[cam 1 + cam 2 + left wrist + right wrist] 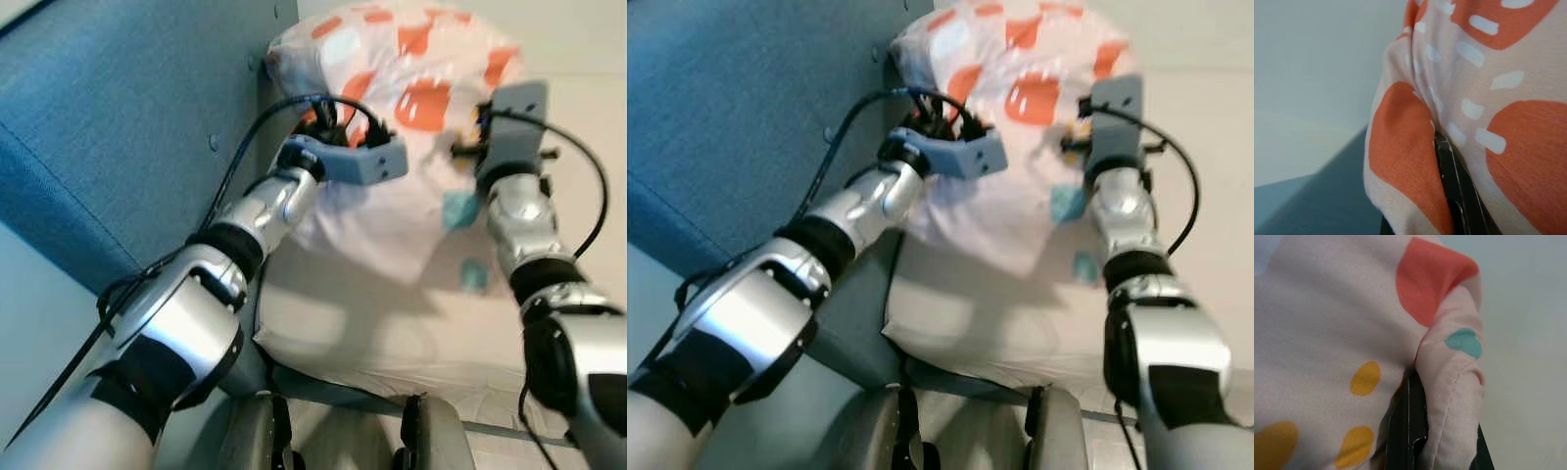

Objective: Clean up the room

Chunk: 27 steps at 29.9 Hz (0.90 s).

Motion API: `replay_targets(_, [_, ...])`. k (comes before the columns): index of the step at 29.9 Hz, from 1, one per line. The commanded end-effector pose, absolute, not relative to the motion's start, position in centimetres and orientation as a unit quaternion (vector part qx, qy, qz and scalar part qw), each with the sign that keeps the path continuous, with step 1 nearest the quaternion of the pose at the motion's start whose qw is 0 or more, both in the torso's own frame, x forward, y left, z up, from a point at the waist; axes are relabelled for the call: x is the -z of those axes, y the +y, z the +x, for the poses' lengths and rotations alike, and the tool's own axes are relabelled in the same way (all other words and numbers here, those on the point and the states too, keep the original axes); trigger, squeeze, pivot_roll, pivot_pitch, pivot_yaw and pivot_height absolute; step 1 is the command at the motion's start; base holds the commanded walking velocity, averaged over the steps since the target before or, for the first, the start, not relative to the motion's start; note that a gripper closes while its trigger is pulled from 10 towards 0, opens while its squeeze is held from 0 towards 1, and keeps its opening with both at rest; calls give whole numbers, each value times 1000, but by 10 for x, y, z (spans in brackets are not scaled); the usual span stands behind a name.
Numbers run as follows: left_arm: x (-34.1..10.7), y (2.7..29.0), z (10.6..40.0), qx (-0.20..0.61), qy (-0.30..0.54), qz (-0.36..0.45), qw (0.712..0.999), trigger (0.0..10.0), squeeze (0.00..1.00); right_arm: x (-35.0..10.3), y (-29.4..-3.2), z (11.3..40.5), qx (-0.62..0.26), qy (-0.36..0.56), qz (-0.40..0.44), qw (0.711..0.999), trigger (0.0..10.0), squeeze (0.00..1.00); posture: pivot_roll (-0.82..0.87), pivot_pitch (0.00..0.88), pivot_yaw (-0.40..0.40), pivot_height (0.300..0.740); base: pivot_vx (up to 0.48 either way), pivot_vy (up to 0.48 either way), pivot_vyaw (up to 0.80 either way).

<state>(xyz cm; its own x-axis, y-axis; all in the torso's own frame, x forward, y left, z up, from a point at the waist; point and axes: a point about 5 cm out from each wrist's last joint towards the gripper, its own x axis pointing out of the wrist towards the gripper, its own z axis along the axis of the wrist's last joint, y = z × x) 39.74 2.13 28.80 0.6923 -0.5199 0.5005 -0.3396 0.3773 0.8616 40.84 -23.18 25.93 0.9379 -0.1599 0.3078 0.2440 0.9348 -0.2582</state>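
Note:
A pale pink pillow (pixel 402 117) printed with orange, teal and yellow shapes is held up between both arms, just above the bed. My left gripper (pixel 338 122) is shut on the pillow's left side, close to the blue headboard (pixel 108 117). In the left wrist view a black finger (pixel 1457 188) is buried in a fold of the fabric (pixel 1400 166). My right gripper (pixel 480 132) is shut on the pillow's right edge. The right wrist view has a black finger (pixel 1408 426) pinching a bunched corner of the cloth (pixel 1454 382).
The pale bed (pixel 588 117) lies under the lifted pillow. The blue upholstered headboard runs along the left, with a light wall (pixel 39 323) beyond it. My own grey body (pixel 333 431) shows at the bottom edge.

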Motion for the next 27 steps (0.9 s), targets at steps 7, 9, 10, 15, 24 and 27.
replay_targets(7, [-220, 28, 394, 118, -321, 627, 700, 10000, 0, -174, -225, 396, 102, -9, -109, 989, 10000, 0, 96, 311, 136, 601, 0, 0, 0])
replay_targets(9, [-207, 23, 389, 132, -317, 633, 694, 10000, 0, -165, -226, 393, 107, 3, -114, 988, 10000, 0, 98, 311, 137, 601, 0, 0, 0])
replay_targets(10, [-207, 23, 389, 132, -317, 633, 694, 10000, 0, -165, -226, 393, 107, 3, -114, 988, 10000, 0, 98, 311, 137, 601, 0, 0, 0])
replay_targets(15, [-179, 13, 378, 160, -314, 648, 675, 10000, 0, -147, -232, 385, 122, 31, -108, 986, 10000, 0, 93, 312, 144, 601, 0, 0, 0])
replay_targets(24, [-204, 8, 382, 126, -353, 627, 683, 10000, 0, -149, -233, 384, 131, 12, -85, 988, 10000, 0, 95, 300, 146, 601, 0, 0, 0])
replay_targets(27, [-209, 7, 382, 124, -358, 620, 688, 10000, 0, -150, -229, 385, 119, 8, -78, 990, 10000, 0, 95, 298, 145, 601, 0, 0, 0])
